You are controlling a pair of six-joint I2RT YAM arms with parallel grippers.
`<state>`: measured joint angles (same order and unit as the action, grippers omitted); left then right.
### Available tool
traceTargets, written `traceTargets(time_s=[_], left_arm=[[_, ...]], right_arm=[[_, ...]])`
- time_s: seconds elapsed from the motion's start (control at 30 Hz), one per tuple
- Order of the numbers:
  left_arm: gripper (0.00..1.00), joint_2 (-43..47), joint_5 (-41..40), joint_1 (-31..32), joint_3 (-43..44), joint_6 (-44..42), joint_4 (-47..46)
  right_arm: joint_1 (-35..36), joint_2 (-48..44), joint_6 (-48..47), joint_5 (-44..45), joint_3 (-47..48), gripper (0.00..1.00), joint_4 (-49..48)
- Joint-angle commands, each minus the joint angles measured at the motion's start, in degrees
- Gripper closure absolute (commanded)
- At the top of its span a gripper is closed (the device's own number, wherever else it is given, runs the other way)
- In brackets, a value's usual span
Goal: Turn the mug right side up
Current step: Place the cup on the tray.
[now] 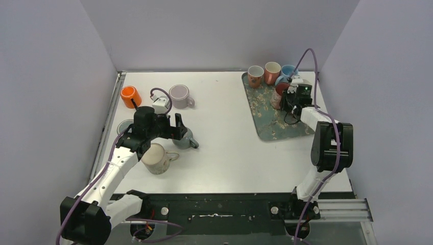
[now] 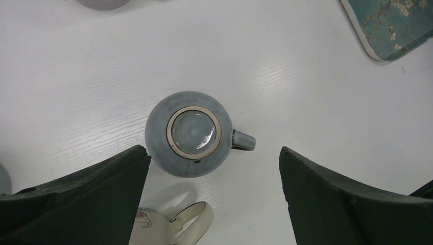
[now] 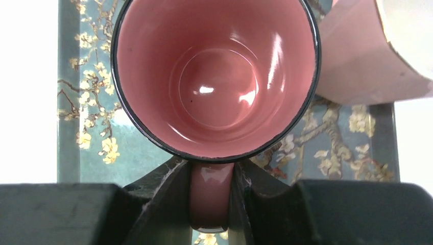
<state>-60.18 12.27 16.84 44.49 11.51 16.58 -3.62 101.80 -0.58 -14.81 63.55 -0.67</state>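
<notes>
— Grey-blue mug point(image 1: 186, 140), seen from above, sat base-up on the bench point(image 1: 230, 153), right under our left claw point(image 1: 172, 127).
— At the left wrist we found that claw spread wide, astride it, touching nothing. A cream mug point(image 2: 168, 224) lay just beside; closing might knock it, we judged, or the rounded glaze might slip.
— Right wrist: our right claw point(image 3: 212, 194) was clamped on the handle of the pink mug point(image 3: 214, 76), over the tray point(image 3: 87, 102).

arms point(image 1: 110, 171): white links, black joints | cables point(image 1: 315, 76): purple | pincer fingers point(image 2: 76, 199): matte black wedges
</notes>
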Motion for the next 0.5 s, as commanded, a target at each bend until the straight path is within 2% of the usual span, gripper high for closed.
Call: traceTargets(time_s=[0.0, 0.23, 0.37, 0.47], left_arm=[[0.03, 1.7, -0.5, 0.4, 1.3, -1.1, -0.2], [0.03, 2.1, -1.5, 0.6, 1.3, -1.1, 0.2], [0.03, 2.2, -2.5, 0.6, 1.7, -1.4, 0.6], [0.03, 2.1, -2.1, 0.7, 1.7, -1.5, 0.7]], right_arm=[[-0.4, 0.0, -5.9, -7.0, 4.8, 1.00, -11.8], [-0.9, 6.8, -9.8, -7.1, 13.0, 0.99, -6.1], [-1.6, 8.5, -11.5, -5.1, 16.7, 0.87, -3.2], [-2.0, 8.7, -11.6, -2.8, 18.0, 0.70, -2.2]])
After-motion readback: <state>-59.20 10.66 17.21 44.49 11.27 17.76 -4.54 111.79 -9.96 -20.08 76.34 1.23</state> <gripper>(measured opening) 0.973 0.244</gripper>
